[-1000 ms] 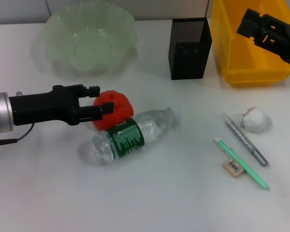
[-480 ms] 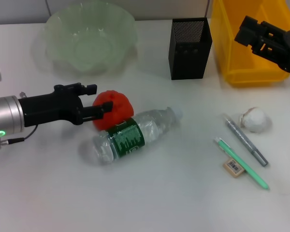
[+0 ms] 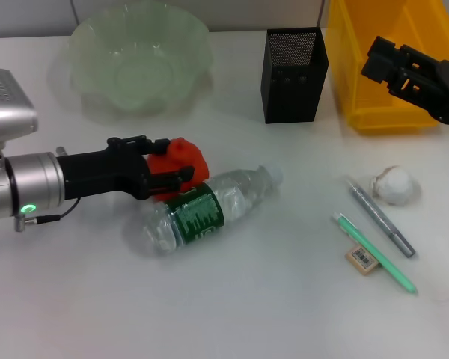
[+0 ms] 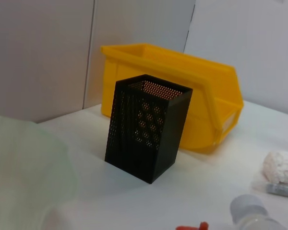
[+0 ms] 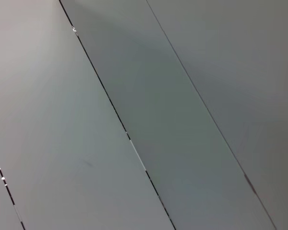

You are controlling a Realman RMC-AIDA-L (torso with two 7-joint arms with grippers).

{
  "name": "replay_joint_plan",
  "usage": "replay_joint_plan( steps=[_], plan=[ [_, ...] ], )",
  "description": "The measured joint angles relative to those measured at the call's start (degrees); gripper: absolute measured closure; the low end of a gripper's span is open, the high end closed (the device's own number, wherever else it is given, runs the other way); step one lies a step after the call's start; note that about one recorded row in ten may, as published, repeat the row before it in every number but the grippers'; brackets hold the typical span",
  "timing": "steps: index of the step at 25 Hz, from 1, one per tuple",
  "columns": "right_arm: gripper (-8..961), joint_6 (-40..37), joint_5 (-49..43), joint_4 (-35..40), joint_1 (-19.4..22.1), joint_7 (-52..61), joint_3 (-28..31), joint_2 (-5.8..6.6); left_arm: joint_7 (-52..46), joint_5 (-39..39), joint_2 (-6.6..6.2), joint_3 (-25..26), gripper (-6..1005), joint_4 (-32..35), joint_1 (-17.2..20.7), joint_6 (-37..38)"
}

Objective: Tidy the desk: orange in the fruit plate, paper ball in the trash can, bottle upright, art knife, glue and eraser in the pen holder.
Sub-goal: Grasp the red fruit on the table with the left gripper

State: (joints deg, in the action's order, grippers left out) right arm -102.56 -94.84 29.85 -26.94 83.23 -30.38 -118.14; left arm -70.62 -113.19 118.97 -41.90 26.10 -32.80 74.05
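The orange [image 3: 187,158] lies on the white desk, touching the lying bottle [image 3: 206,211]; its knob shows in the left wrist view [image 4: 192,225]. My left gripper [image 3: 178,158] reaches in from the left, open, with one finger on each side of the orange. The fruit plate [image 3: 86,45] stands at the back left. The pen holder [image 3: 294,73] and the trash can [image 3: 389,118] stand at the back right. The paper ball [image 3: 395,185], a grey pen-shaped tool [image 3: 380,215], a green stick [image 3: 373,253] and the eraser [image 3: 361,259] lie at the right. My right gripper [image 3: 382,60] hovers over the trash can.
The left wrist view shows the pen holder [image 4: 146,127], the trash can [image 4: 201,105], the paper ball [image 4: 280,166], the bottle cap [image 4: 249,211] and the plate's rim [image 4: 24,172]. The right wrist view shows only grey wall panels.
My left arm has moved right, so its fingers now straddle the orange instead of stopping at its left side. My right gripper has drifted slightly down and left.
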Motion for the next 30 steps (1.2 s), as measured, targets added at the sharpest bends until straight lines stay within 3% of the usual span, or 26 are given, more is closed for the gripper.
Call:
replay_joint_plan(
  steps=[7, 17, 30],
  plan=[
    [240, -0.01, 0.0, -0.26, 0.84, 0.0, -0.14, 0.0, 0.18, 0.19, 0.12, -0.75, 274, -2.16, -1.79, -3.73],
    [240, -0.11, 0.0, -0.42, 1.53, -0.02, -0.12, -0.13, 0.22, 2.27, 0.18, -0.82, 379, -3.85, -2.77, -8.11],
    [240, -0.01, 0.34, -1.6, 2.01, -1.38, 0.26, -0.16, 1.13, 5.0, -0.27, -0.26, 767, -3.09, -2.04, -5.34]
  ],
)
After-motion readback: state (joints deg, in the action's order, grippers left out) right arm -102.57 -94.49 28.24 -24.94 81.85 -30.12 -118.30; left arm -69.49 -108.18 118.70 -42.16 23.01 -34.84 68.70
